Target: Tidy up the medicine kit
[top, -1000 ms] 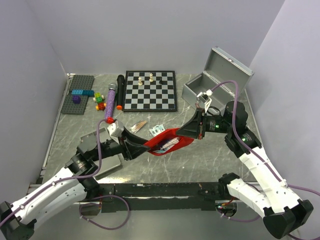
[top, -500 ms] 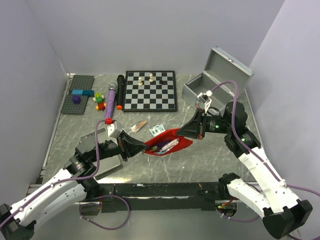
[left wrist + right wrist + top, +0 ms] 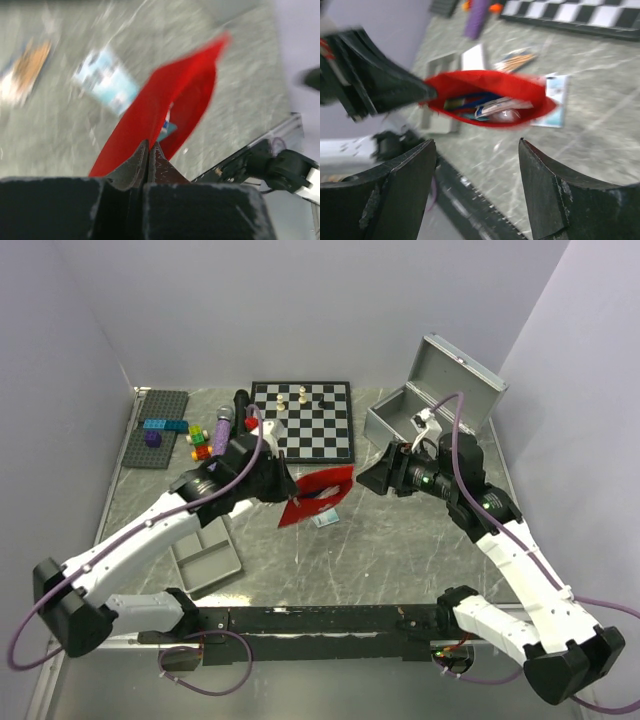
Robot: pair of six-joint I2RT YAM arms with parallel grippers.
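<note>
Kit (image 3: 388, 425): sits at the far right of the desk (image 3: 400, 550), just beside the chessboard (image 3: 301, 420). Its lid (image 3: 458, 368) is thrown back, and you can't tell from above what lies inside.
Handling: expect stiff metal, probably heavier than anything else here and slick on its faces. If you nudge it, it should slide rather than flex.
Hold: take it by the rim of a wall. The open lid may swing on its hinge, so don't push there.
Left: your left hand (image 3: 148, 150) is pressed together on one edge of the red pouch (image 3: 172, 95), which hangs above the desk between the two arms.
Right: your right hand (image 3: 475, 145) is spread wide, facing the pouch's mouth and touching nothing.
Pouch: soft and floppy, with its mouth gaping and packets showing inside. Held by one edge it sags, so the contents could spill.
Loose: a blue-white packet (image 3: 323, 521) lies on the desk just under the pouch.
Next: most likely you close your right hand on the pouch.
</note>
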